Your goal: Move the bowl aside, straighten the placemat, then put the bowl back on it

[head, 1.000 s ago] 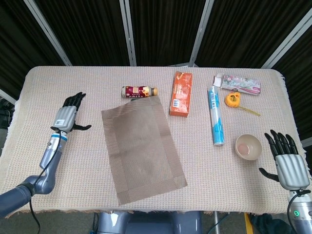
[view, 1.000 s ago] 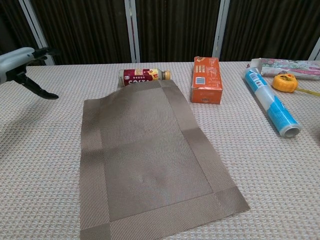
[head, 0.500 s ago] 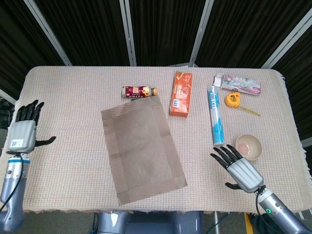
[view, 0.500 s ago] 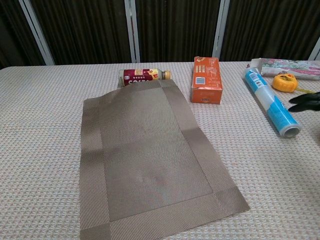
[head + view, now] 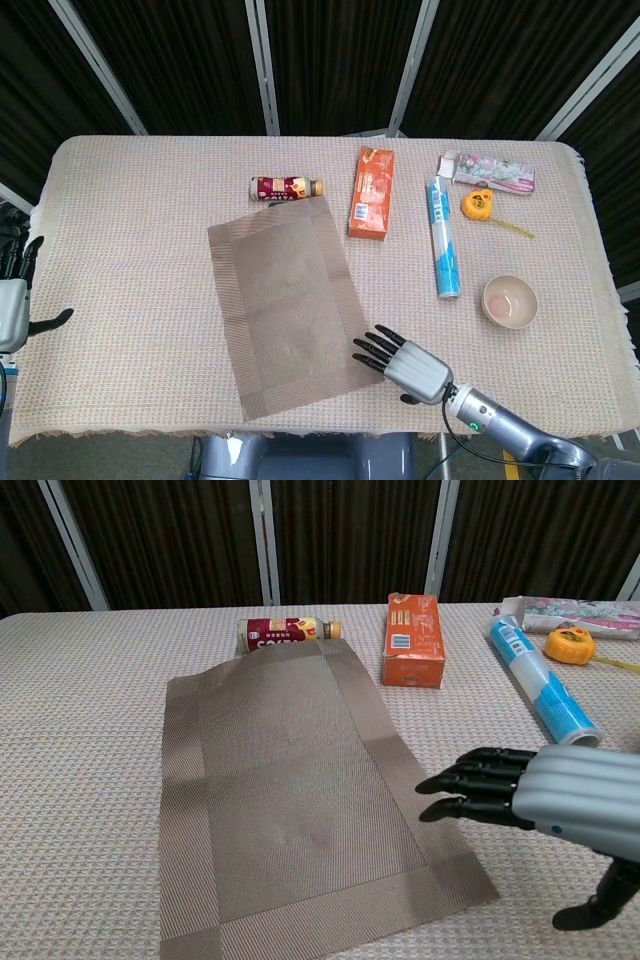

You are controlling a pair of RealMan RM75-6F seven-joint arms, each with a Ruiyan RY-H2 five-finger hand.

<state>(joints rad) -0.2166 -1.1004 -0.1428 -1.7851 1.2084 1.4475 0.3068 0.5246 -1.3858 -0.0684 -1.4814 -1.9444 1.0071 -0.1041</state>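
Observation:
A brown woven placemat (image 5: 288,299) (image 5: 300,795) lies askew in the middle of the table, its long side running away from me and tilted. The pale bowl (image 5: 510,301) stands off the mat at the right, empty, and does not show in the chest view. My right hand (image 5: 402,362) (image 5: 545,798) is open, palm down, fingers extended over the mat's near right corner. My left hand (image 5: 12,297) is open at the table's left edge, away from the mat and holding nothing.
A small brown bottle (image 5: 286,187) lies at the mat's far edge. An orange box (image 5: 372,192), a blue and white roll (image 5: 443,238), a yellow tape measure (image 5: 478,204) and a flowered packet (image 5: 489,171) sit at the back right.
My right hand has swung left from beside the bowl to the mat's near right corner. My left hand has drawn back from the table to its left edge.

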